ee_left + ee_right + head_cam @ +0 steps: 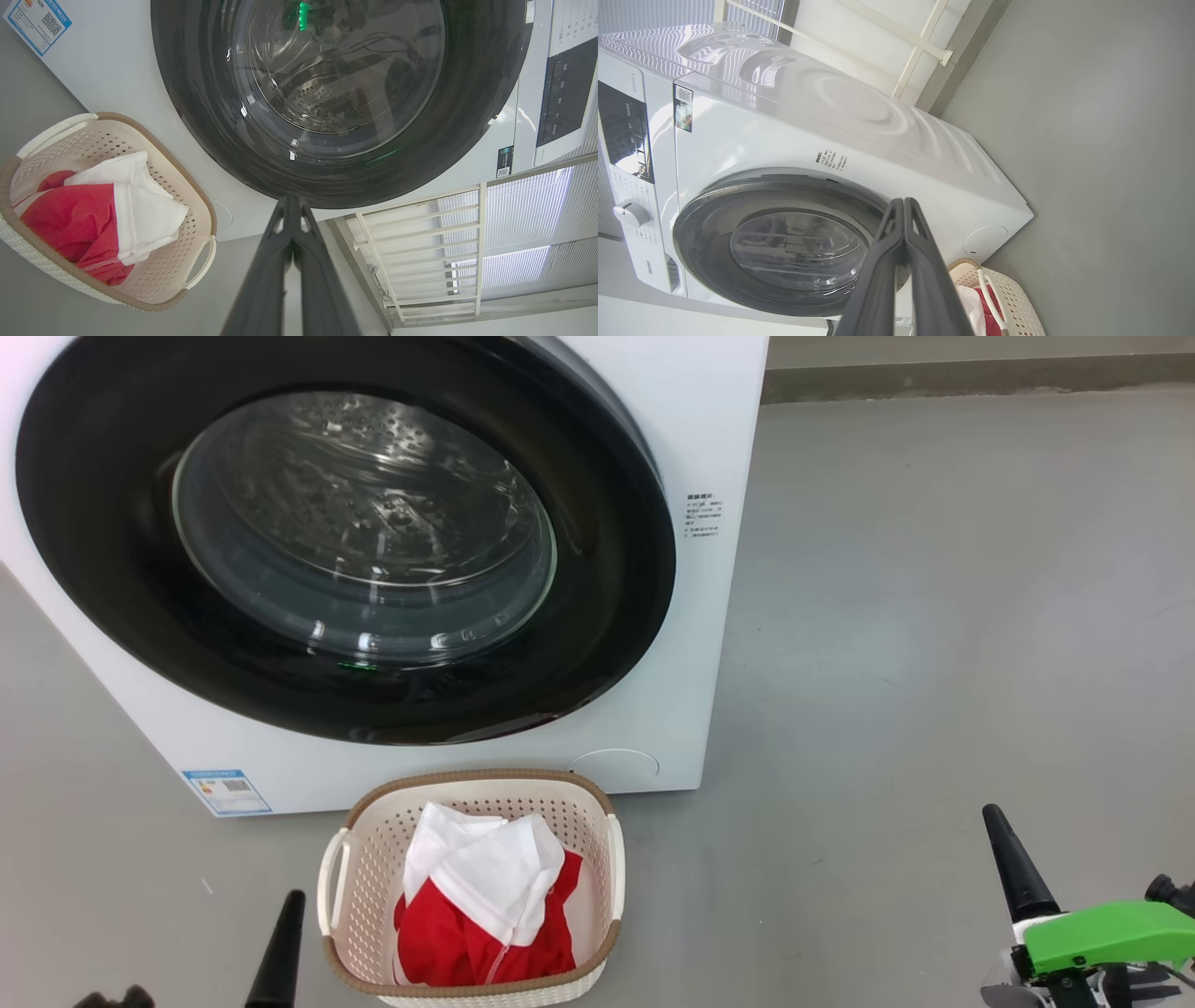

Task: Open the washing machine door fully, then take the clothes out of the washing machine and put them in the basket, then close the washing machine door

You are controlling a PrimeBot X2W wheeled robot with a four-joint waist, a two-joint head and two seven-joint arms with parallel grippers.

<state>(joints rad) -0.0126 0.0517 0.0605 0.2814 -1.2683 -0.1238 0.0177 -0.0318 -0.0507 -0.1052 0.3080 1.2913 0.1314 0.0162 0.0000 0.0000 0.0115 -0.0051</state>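
The washing machine door (597,644) sits closed on the washing machine (709,448). Just in front of the machine, the basket (369,859) holds the red and white clothes (485,905). The left gripper (292,201) and right gripper (903,201), both clenched and empty, point at the machine's front.

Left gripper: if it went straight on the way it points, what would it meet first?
Probably the washing machine door: in the left wrist view the shut left gripper lines up with the edge of its black ring. Depth is unclear. The basket lies off to the side.
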